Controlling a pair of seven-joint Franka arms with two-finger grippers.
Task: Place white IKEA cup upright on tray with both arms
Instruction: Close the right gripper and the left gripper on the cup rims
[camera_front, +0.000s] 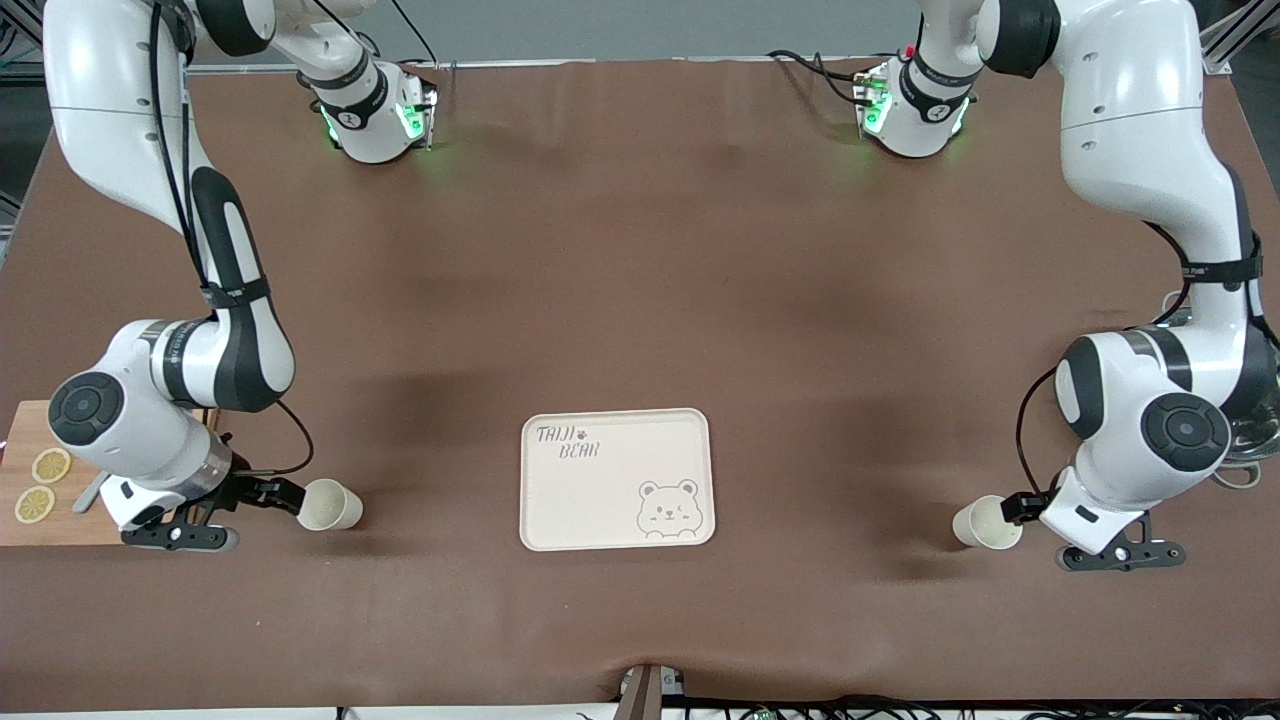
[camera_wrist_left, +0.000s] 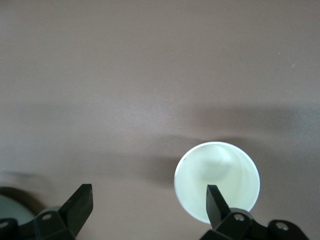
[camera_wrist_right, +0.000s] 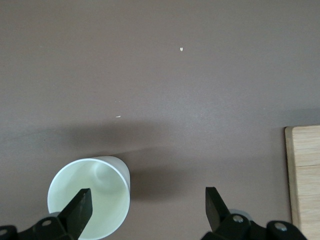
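Observation:
Two white cups stand upright on the brown table, mouths up. One cup (camera_front: 330, 505) is at the right arm's end and the other cup (camera_front: 985, 522) at the left arm's end. My right gripper (camera_front: 288, 493) is open at its cup's mouth (camera_wrist_right: 90, 197), with one finger (camera_wrist_right: 80, 207) across the opening. My left gripper (camera_front: 1015, 507) is open at its cup's mouth (camera_wrist_left: 217, 180), with one finger (camera_wrist_left: 216, 200) across the opening. The cream tray (camera_front: 600, 500) with lettering lies between the cups and holds nothing.
A wooden cutting board (camera_front: 30, 535) with lemon slices lies at the right arm's end, partly under that arm; its edge shows in the right wrist view (camera_wrist_right: 303, 175). A metal dish (camera_front: 1255, 440) shows partly under the left arm.

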